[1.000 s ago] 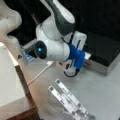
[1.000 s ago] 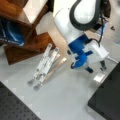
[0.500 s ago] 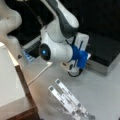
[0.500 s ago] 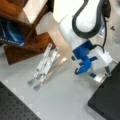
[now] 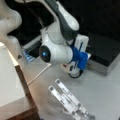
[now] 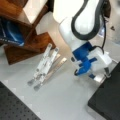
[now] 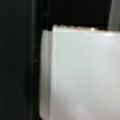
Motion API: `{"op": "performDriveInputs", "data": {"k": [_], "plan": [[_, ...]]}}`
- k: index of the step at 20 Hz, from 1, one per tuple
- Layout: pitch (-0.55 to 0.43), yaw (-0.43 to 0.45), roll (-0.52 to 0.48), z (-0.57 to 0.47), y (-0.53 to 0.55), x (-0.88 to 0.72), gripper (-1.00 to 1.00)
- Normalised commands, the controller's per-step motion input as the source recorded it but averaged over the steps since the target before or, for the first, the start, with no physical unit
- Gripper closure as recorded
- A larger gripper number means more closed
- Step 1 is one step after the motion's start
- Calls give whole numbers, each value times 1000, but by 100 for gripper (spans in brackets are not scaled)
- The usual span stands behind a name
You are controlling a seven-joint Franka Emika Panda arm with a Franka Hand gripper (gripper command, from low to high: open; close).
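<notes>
My gripper hangs low over the grey table on a blue and white wrist mount. In a front view the gripper sits just beside the edge of a black box, a little way above the table. A folding metal stand lies flat on the table, a short way from the gripper, and shows in both front views. In the wrist view a pale whitish block fills most of the picture, with a dark surface to its left and above. I cannot see anything held.
A wooden shelf unit holding a blue book stands at a front view's left, close to the stand. A wooden block and a white cable lie at a front view's left. A black perforated mat covers a bottom corner.
The arm's wrist and gripper have shifted slightly to the right and lower, closer to the black box. The metal stand has not moved.
</notes>
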Motion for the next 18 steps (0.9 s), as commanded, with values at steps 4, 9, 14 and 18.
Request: {"op": "performDriveInputs", "data": {"k": [4, 9, 14, 18], "plan": [[-94, -70, 71, -35, -53, 97, 100], [-81, -77, 69, -58, -4, 125, 100], [-78, -80, 63, -92, 48, 167, 100], [-78, -77, 51, -84, 45, 155, 100]]}}
